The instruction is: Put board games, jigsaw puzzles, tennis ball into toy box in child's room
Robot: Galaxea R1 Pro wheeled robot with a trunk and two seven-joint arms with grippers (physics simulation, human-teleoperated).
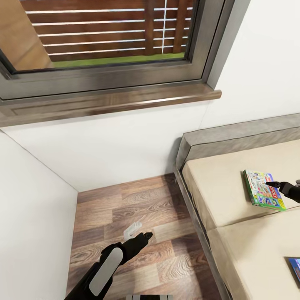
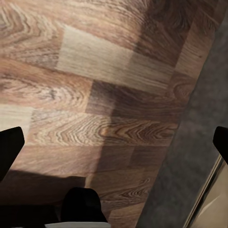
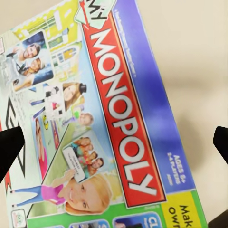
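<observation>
While the right gripper (image 1: 278,183) hovers with its fingers spread wide over the Monopoly board game (image 1: 264,188), nothing is grasped yet; the box lies flat on the bed (image 1: 216,187), at three o'clock in the head view. I judge the pick-up is in hand: next comes a descent and closing on an edge. The left gripper (image 1: 146,237) hangs released over the wooden floor (image 1: 125,204). At five o'clock lies a second blue game (image 1: 295,268); at twelve, a window (image 1: 104,33)

We see the Monopoly board game (image 3: 109,123) lying flat on the beige bed (image 3: 199,57), between our right claw's (image 3: 114,152) spread fingertips (image 3: 9,147).
</observation>
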